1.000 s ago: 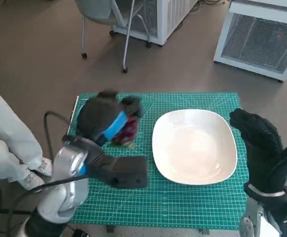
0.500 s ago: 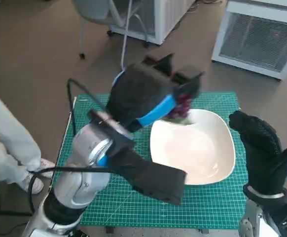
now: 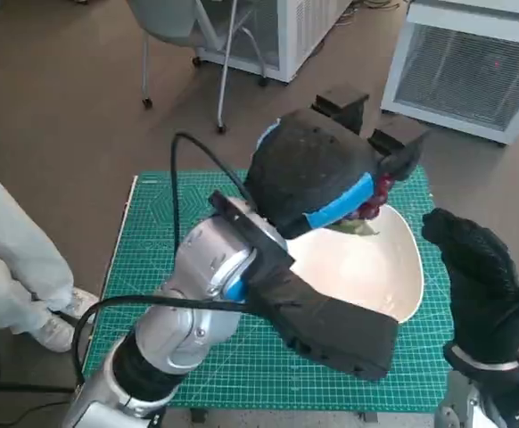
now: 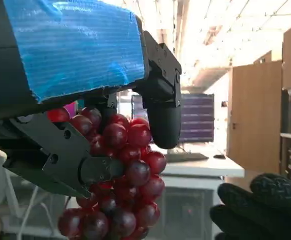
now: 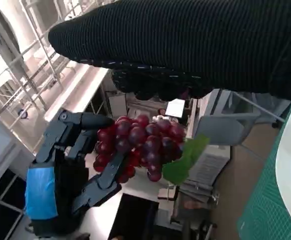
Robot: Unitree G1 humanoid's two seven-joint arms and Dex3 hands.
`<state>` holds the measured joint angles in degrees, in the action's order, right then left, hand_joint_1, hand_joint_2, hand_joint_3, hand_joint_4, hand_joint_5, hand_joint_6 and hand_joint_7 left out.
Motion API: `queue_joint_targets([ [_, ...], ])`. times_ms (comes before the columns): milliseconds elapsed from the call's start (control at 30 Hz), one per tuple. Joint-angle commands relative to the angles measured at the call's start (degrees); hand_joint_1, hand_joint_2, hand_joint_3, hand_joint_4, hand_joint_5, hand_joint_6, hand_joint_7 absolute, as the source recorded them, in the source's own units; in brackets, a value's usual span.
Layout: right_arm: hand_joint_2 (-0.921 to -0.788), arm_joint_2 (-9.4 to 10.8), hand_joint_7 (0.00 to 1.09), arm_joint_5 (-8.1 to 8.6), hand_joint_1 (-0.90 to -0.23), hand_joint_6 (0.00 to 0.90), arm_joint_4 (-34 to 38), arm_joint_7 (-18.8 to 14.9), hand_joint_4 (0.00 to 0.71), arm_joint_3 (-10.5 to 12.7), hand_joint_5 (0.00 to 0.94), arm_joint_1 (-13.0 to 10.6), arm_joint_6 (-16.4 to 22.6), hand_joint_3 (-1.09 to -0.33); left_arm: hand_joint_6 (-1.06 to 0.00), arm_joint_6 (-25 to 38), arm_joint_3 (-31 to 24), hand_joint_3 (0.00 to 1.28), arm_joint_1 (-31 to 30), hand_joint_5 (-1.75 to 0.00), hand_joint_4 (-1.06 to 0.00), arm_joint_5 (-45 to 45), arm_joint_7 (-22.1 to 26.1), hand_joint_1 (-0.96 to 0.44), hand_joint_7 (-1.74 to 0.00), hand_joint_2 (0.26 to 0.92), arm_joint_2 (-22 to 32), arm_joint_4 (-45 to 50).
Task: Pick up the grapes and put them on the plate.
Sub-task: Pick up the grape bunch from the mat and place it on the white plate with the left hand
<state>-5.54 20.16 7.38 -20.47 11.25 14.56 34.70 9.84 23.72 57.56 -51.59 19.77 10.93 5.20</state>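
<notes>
My left hand (image 3: pixel 317 174) holds a bunch of dark red grapes (image 3: pixel 372 201) in the air above the far part of the white oval plate (image 3: pixel 375 276). In the left wrist view the grapes (image 4: pixel 120 175) hang between the black fingers (image 4: pixel 163 115). The right wrist view shows the same bunch (image 5: pixel 140 142), with a green leaf, gripped by the left hand (image 5: pixel 65 170). My gloved right hand (image 3: pixel 482 276) stands with its fingers together beside the plate's right edge, holding nothing. The left arm hides much of the plate.
The plate lies on a green cutting mat (image 3: pixel 144 259) that covers the small table. A person's pale trouser leg and shoe (image 3: pixel 19 276) are at the table's left. A chair (image 3: pixel 188 36) and white cabinets (image 3: pixel 473 62) stand on the floor beyond.
My left hand has lifted the grapes off the mat at the left and carried them right and up, over the plate. The right hand has stayed about where it was.
</notes>
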Motion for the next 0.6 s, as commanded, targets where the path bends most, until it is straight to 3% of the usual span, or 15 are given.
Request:
queue_joint_targets([
  [33,-0.921,0.66,0.75,-0.54,-0.478,0.28,-0.66,1.39,0.651,0.17,0.003,-1.72,-0.44,-0.552,-0.34,-0.48,-0.12,0.65,0.92,-1.6,-0.33,0.54,0.55,0.0,-1.57,0.757,-0.1,-0.32],
  [367,-0.921,0.77,0.75,-1.45,-0.463,0.278,-1.59,2.9,0.65,0.03,0.002,-2.68,-0.26,-0.555,-0.24,-2.41,0.14,0.55,-0.08,-1.66,-0.23,2.24,0.18,0.0,-1.62,0.861,-0.22,-1.71],
  [433,-0.921,0.75,0.75,-1.54,-0.459,0.278,-1.62,3.08,0.65,-0.02,0.002,-2.78,-0.21,-0.557,-0.25,-2.27,0.28,0.62,-0.08,-1.68,-0.25,2.37,0.31,0.08,-1.42,0.821,-0.43,-2.08],
  [533,-0.921,0.73,0.76,-1.67,-0.455,0.278,-1.74,3.32,0.65,-0.05,0.002,-2.93,-0.23,-0.558,-0.39,-1.67,0.47,0.79,-0.13,-1.72,-0.32,2.74,1.09,0.26,-0.81,0.708,-0.79,-2.48],
  [600,-0.921,0.72,0.76,-1.74,-0.451,0.277,-1.9,3.5,0.65,-0.03,0.002,-3.03,-0.38,-0.559,-0.48,-1.19,0.49,0.85,-0.28,-1.73,-0.35,3.69,2.56,0.33,-0.55,0.666,-0.91,-2.6],
])
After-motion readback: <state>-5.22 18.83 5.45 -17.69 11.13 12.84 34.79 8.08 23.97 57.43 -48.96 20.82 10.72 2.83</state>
